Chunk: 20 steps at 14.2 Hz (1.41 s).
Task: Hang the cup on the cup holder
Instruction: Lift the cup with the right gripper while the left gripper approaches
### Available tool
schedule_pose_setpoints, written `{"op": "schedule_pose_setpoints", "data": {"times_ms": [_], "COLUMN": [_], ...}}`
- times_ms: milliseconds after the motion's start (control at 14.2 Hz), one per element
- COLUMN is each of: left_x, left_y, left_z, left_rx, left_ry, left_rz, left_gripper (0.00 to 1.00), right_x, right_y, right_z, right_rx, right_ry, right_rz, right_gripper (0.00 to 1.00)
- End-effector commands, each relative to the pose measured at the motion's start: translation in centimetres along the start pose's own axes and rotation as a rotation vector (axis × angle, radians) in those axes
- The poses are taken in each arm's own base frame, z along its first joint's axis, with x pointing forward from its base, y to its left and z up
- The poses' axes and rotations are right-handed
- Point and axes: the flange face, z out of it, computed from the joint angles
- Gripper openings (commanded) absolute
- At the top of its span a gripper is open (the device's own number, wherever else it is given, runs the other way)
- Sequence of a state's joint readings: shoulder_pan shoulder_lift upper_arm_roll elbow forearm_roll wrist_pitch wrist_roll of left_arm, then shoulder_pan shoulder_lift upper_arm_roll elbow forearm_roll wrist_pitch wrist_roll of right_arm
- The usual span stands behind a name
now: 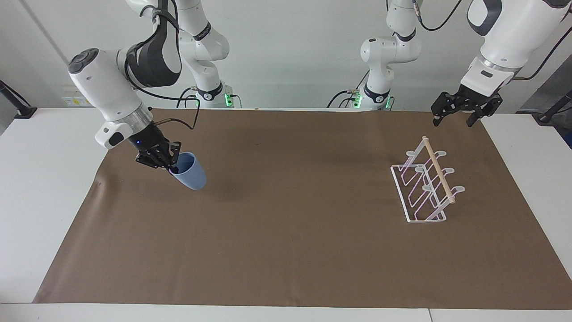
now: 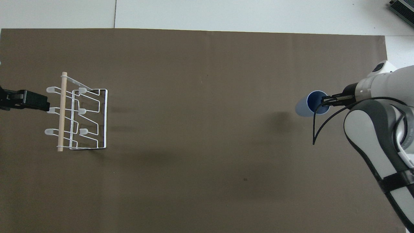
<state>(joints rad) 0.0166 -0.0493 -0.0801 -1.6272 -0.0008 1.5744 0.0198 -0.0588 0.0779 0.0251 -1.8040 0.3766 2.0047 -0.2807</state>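
The right gripper [image 1: 172, 167] is holding the small light-blue tapered cup [image 1: 191, 173] tilted in the air over the brown mat [image 1: 286, 250], jaws clamped on its rim. The left gripper [image 1: 453, 117], jaws apart, is hanging near the white wire cup holder [image 1: 424, 188], which is standing at the left arm's end of the tabletop.

Right tool [image 1: 172, 167] clamped, raised; left tool [image 1: 452, 115] spread wide, aloft.
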Motion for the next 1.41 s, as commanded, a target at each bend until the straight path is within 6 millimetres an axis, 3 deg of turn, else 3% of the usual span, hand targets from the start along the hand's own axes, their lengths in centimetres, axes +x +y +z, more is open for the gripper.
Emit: {"op": "schedule_pose_setpoints", "data": {"times_ms": [0,212,283,565,777,918,1342], "left_x": [-0.9,-0.9,-1.0,-0.7,-2.3,-3.1,-3.1], "left_y": [-0.3,-0.4,-1.2,0.8,1.7,2.9,6.3], "left_z": [0.1,0.1,-0.2,-0.5,2.1,3.7,5.7], "left_rx": [0.015,-0.068,-0.189,-0.385,-0.592,-0.733,-1.088], "left_ry": [0.003,0.000,-0.001,-0.019,-0.026,-0.077,-0.324], "left_rz": [-0.007,-0.050,-0.111,-0.266,-0.378,-0.536,-0.965], "left_gripper": [1.00,1.00,1.00,1.00,1.00,1.00,1.00], "right_x": [0.5,0.0,-0.1,0.0,-0.3,-0.2,-0.3], "right_y": [-1.6,-3.4,-3.9,-6.7,-9.3,-12.1,-21.8], "right_z": [-1.6,-2.5,-2.5,-2.5,-2.0,-1.4,1.1], "right_rx": [0.160,0.321,0.376,0.503,0.571,0.606,0.603], "right_ry": [0.028,0.029,0.036,0.057,0.025,0.007,0.005], "right_rz": [-0.018,0.002,0.012,0.037,0.114,0.159,0.335], "right_gripper": [0.00,0.00,0.00,0.00,0.00,0.00,0.00]}}
